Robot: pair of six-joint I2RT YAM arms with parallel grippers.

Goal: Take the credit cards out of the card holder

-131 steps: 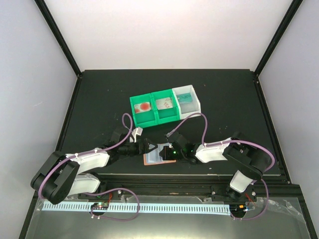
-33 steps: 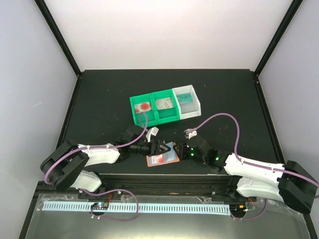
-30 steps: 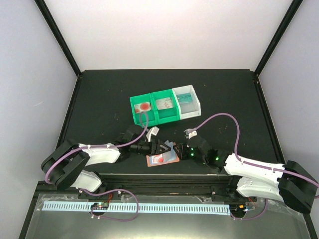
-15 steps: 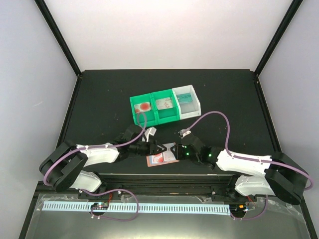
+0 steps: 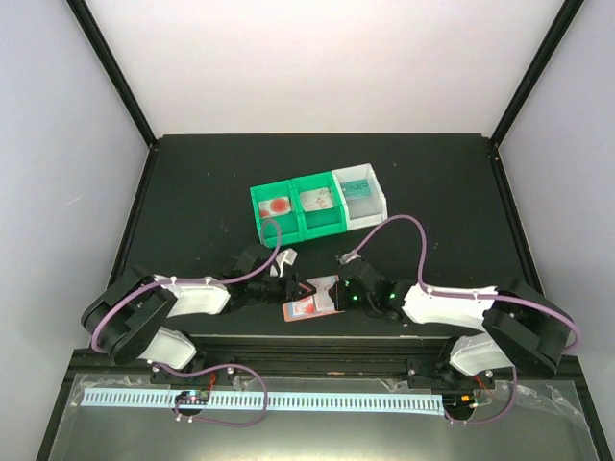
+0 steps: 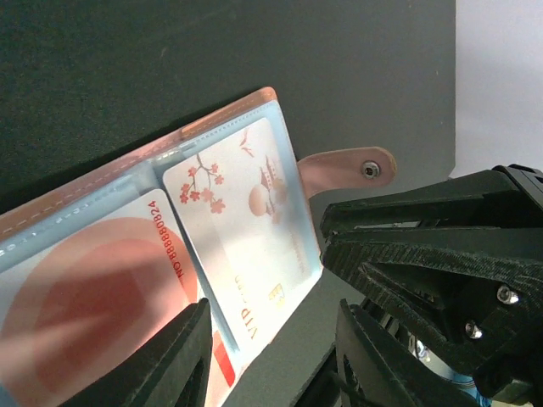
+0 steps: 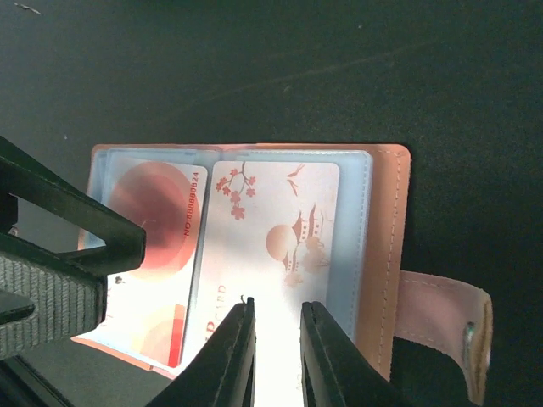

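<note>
The card holder lies open near the table's front edge, tab to the right. Its pale blue pockets hold two credit cards: a white one with blossoms and one with a red disc. My right gripper stands over the white card's near end, jaws a narrow gap apart, nothing pinched. My left gripper is open and straddles the holder's edge, one finger over the red-disc card.
Behind the holder stands a row of trays: a green tray with a red-marked card, a green tray with a white card, a white tray with a teal card. The table's front rail runs just below the holder.
My right arm has swung left over the holder and its jaws have narrowed. The left jaws have also closed partway. The holder has stayed in place.
</note>
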